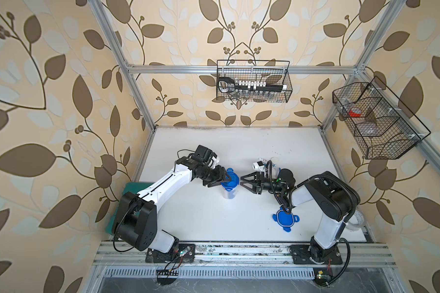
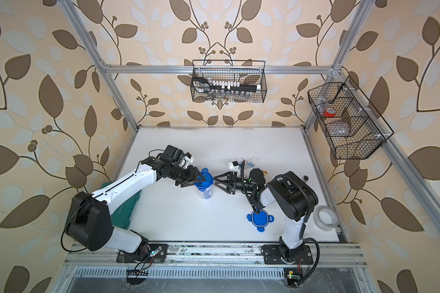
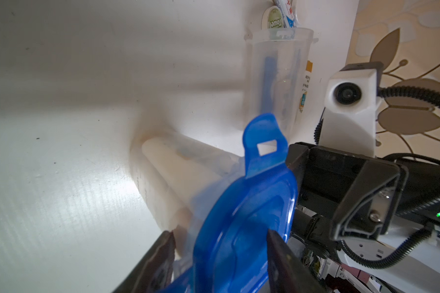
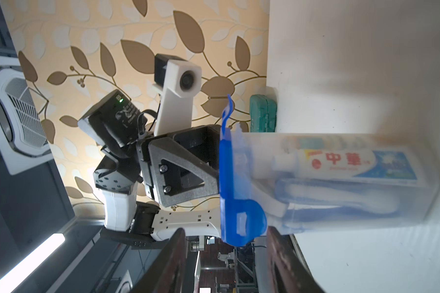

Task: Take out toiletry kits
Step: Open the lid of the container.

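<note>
Between the left pincer's [image 1: 220, 177] clenched tips, the lidded jar [image 1: 228, 191] holds a light, slippery tube [image 4: 353, 165] and toothbrush [image 4: 341, 200], probably best pinched near their tops; the right pincer [image 1: 247, 183] gapes empty.

Robot lab cell, aluminium frame [image 1: 239, 69], wallpapered walls [image 1: 48, 101]

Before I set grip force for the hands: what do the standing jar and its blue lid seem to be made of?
The jar looks like thin, clear, slightly frosted plastic: the toothpaste tube inside shows through its wall. The blue lid seems a semi-translucent moulded plastic with a glossy sheen, and its flip tabs suggest some flex. How stiff either is cannot be told.
</note>
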Controlling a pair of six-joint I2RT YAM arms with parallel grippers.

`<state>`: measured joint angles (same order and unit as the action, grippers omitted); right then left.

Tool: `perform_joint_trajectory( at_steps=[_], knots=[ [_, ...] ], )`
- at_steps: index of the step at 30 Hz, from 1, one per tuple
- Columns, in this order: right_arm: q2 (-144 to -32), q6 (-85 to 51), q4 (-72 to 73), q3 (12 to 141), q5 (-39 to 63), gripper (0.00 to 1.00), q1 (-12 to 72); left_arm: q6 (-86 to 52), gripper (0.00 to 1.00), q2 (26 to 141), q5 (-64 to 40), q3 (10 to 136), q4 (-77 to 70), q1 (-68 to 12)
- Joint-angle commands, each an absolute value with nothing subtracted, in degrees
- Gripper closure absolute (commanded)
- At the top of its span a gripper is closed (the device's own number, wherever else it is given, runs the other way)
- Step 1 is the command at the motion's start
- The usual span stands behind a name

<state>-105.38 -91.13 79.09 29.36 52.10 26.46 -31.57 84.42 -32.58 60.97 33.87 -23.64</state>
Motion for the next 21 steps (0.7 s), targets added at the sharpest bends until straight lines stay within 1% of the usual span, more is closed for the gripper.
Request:
perform_joint_trajectory(
  at_steps=[1,3,8,11,16,19,21],
  knots=[
    [-105.86,-89.34,77.41,29.77,52.34,0.42,26.31,-31.69,0.43,88.52,-22.13,56.97,42.06,-24.02],
    [-106.01,-89.47,77.5,30.33,52.46,0.42,26.48,-31.72,0.43,88.52,-22.38,57.28,42.11,-23.99],
    [-106.79,-90.17,77.91,32.33,52.78,0.49,27.6,-31.81,0.43,88.62,-22.32,57.39,41.93,-23.99],
    [-107.51,-90.88,78.84,32.63,52.57,0.5,27.97,-31.96,0.43,88.57,-22.5,57.15,41.68,-24.01],
    [-110.04,-94.09,84.95,32.05,51.86,0.51,28.0,-31.9,0.43,88.51,-22.5,56.86,41.66,-24.05],
    [-112.01,-97.83,92.5,31.92,51.35,0.55,27.95,-31.85,0.43,88.51,-22.33,56.68,41.62,-24.04],
    [-111.4,-97.31,92.64,31.83,51.61,0.58,27.9,-31.82,0.44,88.63,-22.28,56.51,41.57,-24.01]
  ],
)
